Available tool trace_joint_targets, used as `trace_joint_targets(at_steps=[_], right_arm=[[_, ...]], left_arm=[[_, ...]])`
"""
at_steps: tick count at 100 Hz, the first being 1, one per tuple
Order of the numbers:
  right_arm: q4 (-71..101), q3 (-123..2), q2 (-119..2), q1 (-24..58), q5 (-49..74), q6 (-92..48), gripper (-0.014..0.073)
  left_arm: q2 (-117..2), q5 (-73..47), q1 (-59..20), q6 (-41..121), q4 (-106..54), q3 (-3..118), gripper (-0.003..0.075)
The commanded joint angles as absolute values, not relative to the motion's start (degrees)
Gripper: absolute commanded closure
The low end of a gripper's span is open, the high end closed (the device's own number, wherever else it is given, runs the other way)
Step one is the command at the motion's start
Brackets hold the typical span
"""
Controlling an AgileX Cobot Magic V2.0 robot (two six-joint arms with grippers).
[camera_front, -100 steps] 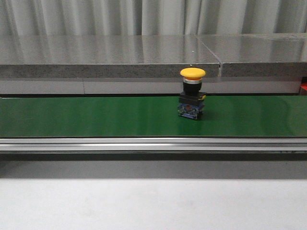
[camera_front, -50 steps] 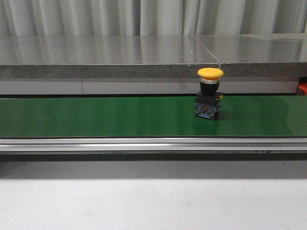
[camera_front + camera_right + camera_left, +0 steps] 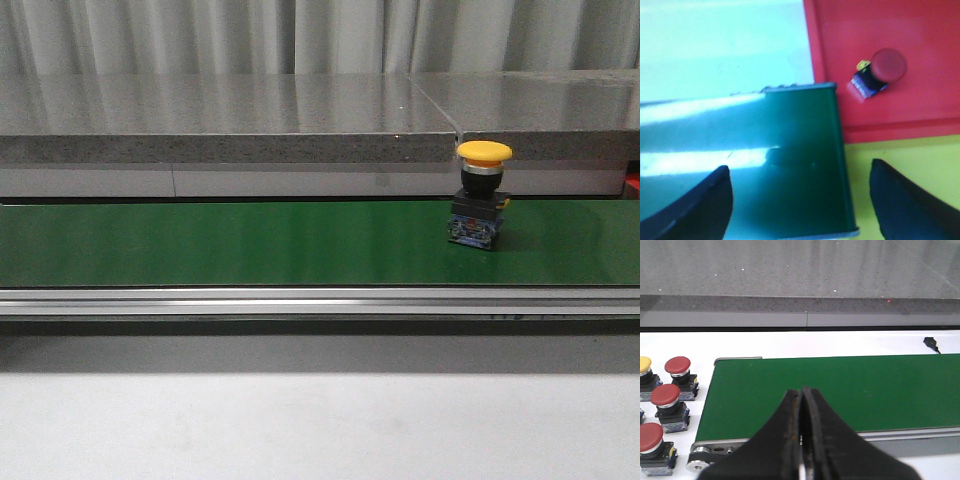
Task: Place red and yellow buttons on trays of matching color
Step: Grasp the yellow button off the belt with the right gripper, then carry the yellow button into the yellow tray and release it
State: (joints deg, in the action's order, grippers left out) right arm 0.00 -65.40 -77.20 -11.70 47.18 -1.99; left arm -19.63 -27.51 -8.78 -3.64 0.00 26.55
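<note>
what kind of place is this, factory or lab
Probably a lab sorting bench: a small green conveyor belt carrying a yellow button, spare red buttons at its end, and a red tray holding one.

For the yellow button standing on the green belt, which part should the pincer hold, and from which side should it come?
Probably from above. The yellow button stands upright on the conveyor belt, with a wide mushroom cap on top, a narrower black neck under it and a boxy base. Closing on the neck, below the cap's overhang, should hold it best. It is riding toward the right, so the open right pincer seems the better one.
</note>
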Motion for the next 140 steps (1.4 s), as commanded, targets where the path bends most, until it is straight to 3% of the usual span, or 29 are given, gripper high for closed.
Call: trace_joint_targets(at_steps=[1,59,108,118,130,140], right_arm=[[0.0,-63.45,-72.74,-9.06,45.87,-2.72,0.0031],[1.09,-60.01,-77.32,7.62,41.57,-5.72,0.0031],[3.25,-67.14,-88.9,9.09,36.29,-5.72,0.0037],[3.3,-67.19,-89.23,9.09,37.39,-5.49,0.0134],[3.3,-67.19,-89.23,9.03,40.06,-5.37,0.0363],[3.3,-67.19,-88.91,8.92,41.36,-5.19,0.0424]], left_arm=[[-20.05,-23.23,-9.28,-3.67,-0.46,28.06,0.0739],[-20.05,-23.23,-9.28,-3.67,-0.46,28.06,0.0739],[-20.05,-23.23,-9.28,-3.67,-0.46,28.06,0.0739],[-20.05,-23.23,-9.28,-3.67,-0.46,28.06,0.0739],[-20.05,-23.23,-9.28,-3.67,-0.46,28.06,0.0739],[-20.05,-23.23,-9.28,-3.67,-0.46,28.06,0.0739]])
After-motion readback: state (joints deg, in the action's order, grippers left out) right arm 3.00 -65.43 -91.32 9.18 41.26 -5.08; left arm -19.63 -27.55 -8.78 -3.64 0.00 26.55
